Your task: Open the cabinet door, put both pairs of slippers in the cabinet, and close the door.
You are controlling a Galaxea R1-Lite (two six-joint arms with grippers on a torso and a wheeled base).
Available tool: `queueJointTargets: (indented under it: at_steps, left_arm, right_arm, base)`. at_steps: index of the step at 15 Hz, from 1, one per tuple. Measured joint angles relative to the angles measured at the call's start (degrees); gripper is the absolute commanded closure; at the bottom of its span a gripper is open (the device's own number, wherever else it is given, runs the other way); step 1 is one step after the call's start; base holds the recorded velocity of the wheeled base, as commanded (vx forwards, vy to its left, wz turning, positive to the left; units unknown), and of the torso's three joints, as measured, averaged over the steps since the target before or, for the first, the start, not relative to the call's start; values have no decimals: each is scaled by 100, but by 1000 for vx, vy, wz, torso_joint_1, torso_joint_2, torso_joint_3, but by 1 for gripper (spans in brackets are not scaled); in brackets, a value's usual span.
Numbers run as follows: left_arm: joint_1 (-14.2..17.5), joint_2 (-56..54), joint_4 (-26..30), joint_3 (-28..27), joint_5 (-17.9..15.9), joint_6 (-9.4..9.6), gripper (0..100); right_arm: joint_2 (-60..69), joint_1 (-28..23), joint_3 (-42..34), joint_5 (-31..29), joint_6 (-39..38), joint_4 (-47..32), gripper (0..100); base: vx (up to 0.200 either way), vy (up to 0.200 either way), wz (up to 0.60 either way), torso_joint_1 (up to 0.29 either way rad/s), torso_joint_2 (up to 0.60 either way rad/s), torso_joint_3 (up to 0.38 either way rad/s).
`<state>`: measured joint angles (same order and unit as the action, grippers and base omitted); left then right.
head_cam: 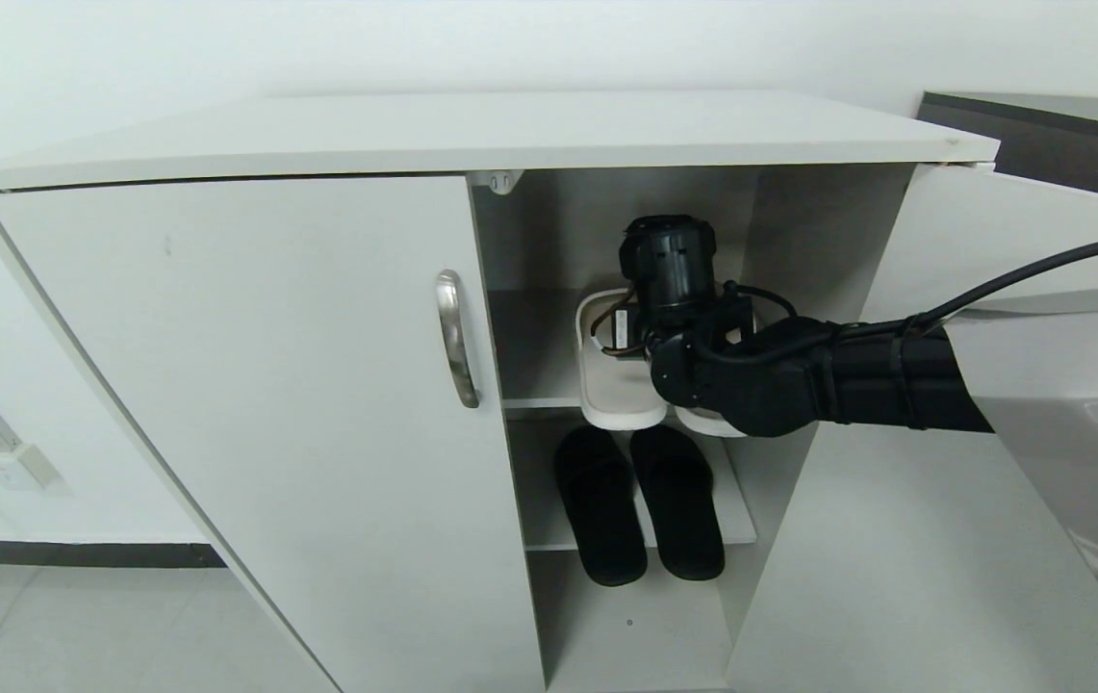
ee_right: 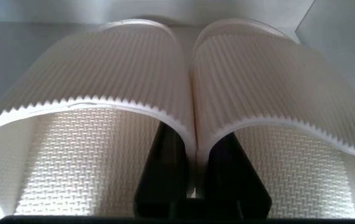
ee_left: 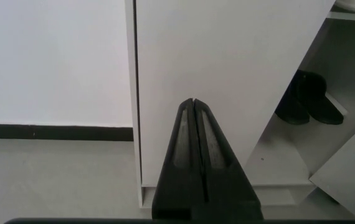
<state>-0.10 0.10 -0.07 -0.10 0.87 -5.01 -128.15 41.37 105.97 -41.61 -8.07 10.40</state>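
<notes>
The white cabinet [head_cam: 221,385] has its left door shut and its right door [head_cam: 895,539] swung open. A black pair of slippers [head_cam: 640,505] [ee_left: 308,99] lies side by side on the lower shelf. The white pair of slippers [head_cam: 621,399] [ee_right: 103,81] rests on the upper shelf [head_cam: 529,356], heels past its front edge. My right gripper [ee_right: 194,143] is inside the cabinet, one finger in each white slipper, shut on their two touching straps. My left gripper [ee_left: 194,102] is shut and empty, low in front of the shut left door.
A metal handle [head_cam: 452,337] sits on the shut door's inner edge. A wall socket [head_cam: 14,467] with a cable is at the far left above the floor. A dark-topped piece of furniture [head_cam: 1039,125] stands behind the open door.
</notes>
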Motion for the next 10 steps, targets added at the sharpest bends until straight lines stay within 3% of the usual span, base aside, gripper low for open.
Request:
queueJointTargets:
  at_steps: [1,2,10]
  left_arm:
    - [0,0,0,0,0,0,100]
    - [0,0,0,0,0,1,100]
    - [0,0,0,0,9,1,100]
  right_arm:
    - [-2,-1,0,-5,0,0,100]
    - [-5,-1,1,-5,0,0,0]
    - [160,63,-432,-40,-40,55,0]
  base:
    - [0,0,0,0,0,0]
    - [0,0,0,0,0,0]
    - [0,0,0,0,0,0]
